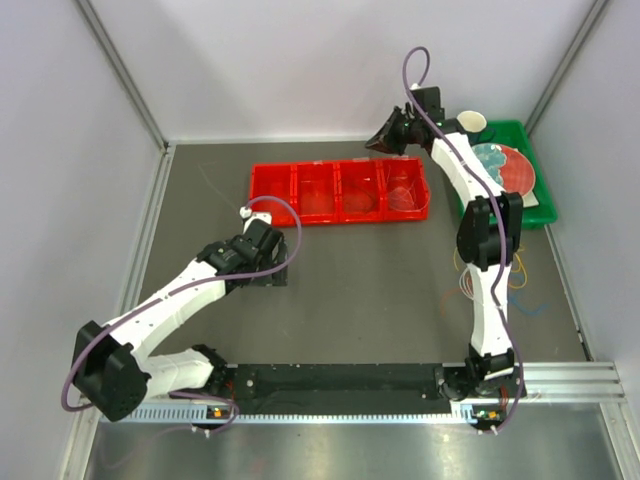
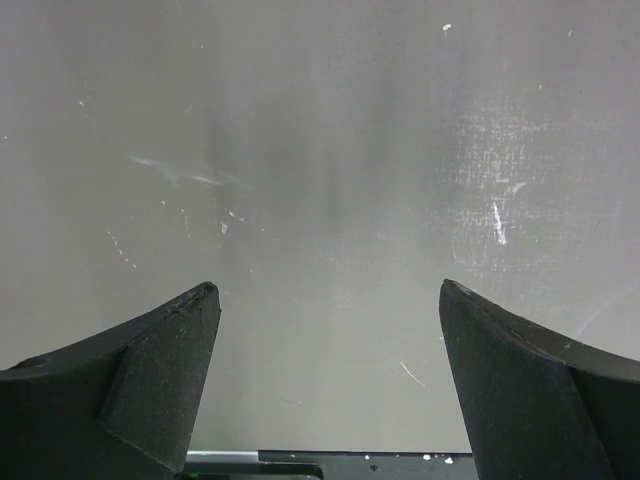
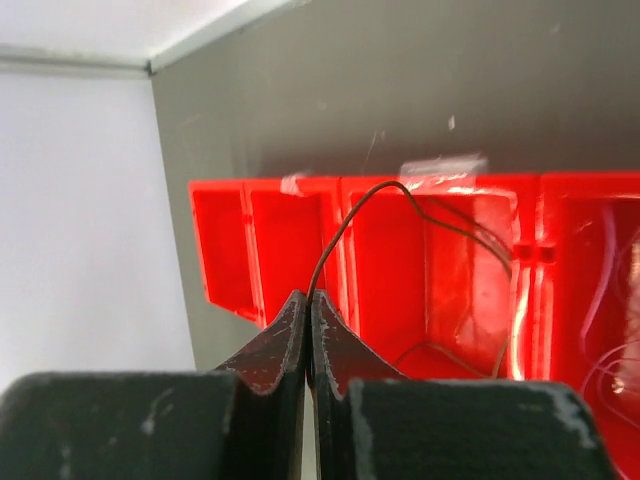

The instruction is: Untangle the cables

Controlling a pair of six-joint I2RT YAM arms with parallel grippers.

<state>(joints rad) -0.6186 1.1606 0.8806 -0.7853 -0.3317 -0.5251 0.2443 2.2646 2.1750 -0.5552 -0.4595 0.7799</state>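
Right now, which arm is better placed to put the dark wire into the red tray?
Right. The right gripper is shut on the dark wire, close above the red tray. The left gripper is open, holds nothing, and looks down at the table, short of the tray.

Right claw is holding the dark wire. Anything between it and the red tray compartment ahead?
Nothing visible. The dark wire arcs from the shut right claw straight into an open compartment of the red tray, its lower loop lying inside.
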